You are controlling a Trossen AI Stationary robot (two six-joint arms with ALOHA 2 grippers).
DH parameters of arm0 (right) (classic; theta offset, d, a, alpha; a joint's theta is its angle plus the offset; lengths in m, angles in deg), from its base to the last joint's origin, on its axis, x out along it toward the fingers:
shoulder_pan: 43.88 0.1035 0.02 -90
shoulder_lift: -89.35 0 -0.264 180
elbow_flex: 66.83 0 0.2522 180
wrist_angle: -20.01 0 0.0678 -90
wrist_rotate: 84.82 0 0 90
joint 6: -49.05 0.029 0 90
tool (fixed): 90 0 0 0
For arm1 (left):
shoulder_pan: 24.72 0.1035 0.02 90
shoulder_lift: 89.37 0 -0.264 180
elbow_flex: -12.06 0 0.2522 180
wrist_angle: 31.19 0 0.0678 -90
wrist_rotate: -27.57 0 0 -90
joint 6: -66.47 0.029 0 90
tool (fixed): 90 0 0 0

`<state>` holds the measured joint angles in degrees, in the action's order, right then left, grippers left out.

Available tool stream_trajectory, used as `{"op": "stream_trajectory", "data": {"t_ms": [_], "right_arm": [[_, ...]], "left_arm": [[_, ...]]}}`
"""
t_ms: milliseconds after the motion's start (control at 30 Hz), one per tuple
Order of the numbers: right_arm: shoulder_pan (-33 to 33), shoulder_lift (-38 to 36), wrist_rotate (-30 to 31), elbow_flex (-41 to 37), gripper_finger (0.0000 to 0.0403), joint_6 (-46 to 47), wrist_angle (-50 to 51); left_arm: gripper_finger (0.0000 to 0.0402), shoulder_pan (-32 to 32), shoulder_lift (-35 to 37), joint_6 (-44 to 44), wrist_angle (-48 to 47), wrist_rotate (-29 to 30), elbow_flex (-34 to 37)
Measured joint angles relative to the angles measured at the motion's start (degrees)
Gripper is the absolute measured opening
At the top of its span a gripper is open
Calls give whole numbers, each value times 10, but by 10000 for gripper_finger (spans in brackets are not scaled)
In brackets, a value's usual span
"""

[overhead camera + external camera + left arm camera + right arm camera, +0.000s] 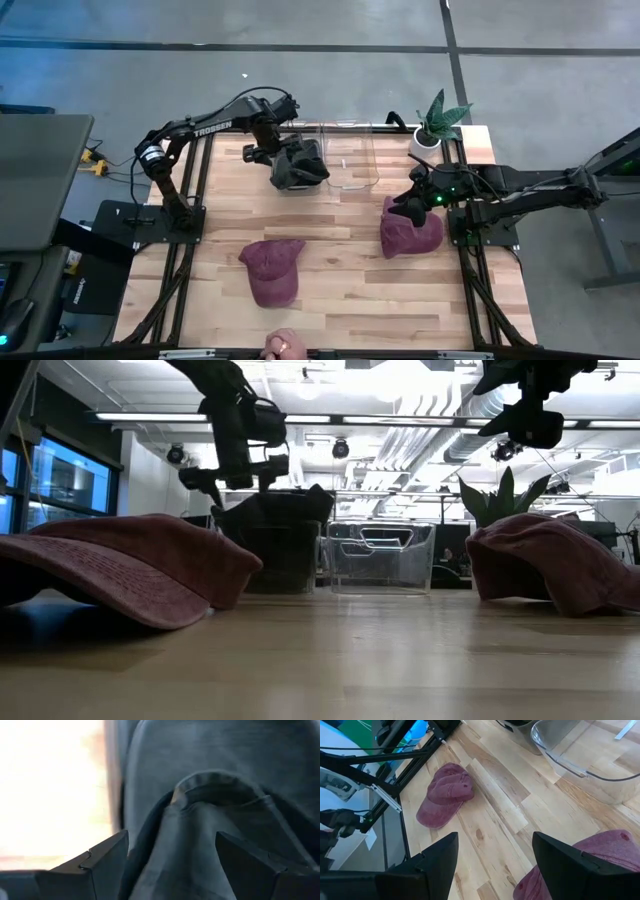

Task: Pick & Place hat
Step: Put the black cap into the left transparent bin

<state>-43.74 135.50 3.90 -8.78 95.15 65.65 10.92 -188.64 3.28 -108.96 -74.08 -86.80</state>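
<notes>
Wooden tabletop (340, 290) carries two maroon hats. Left gripper (283, 158), fingers spread, hangs over the dark hat (297, 168) lying in the left clear bin (285, 555). Right gripper (412, 203), spread and empty, hovers above the nearer maroon hat (410, 232); closing there would catch only air.

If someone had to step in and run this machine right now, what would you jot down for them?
Left gripper: open, over the dark grey cloth hat lying in the left clear plastic bin at the table's far side.
Right gripper: open, empty, above the maroon cap by the right edge.
Second maroon cap: lying near the table's front middle.
Right-hand clear plastic bin: looks empty.
Done: grey hat binned, apparently.
Left: both maroon caps remain on the table.
</notes>
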Motion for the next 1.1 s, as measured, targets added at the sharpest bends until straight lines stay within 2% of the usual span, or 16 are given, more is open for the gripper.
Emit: {"op": "stream_trajectory", "data": {"t_ms": [200,333,467,600,1100], "right_arm": [[0,0,0,0,250,1,0],[0,0,0,0,250,0,0],[0,0,0,0,250,0,0],[0,0,0,0,250,0,0],[0,0,0,0,250,-1,0]], "left_arm": [[292,1,1,0,-39,0,0],[292,0,12,8,-47,-51,12],[292,-3,31,-4,-6,-92,47],[292,-9,42,-26,17,-98,76],[292,-16,43,-62,80,-135,80]]}}
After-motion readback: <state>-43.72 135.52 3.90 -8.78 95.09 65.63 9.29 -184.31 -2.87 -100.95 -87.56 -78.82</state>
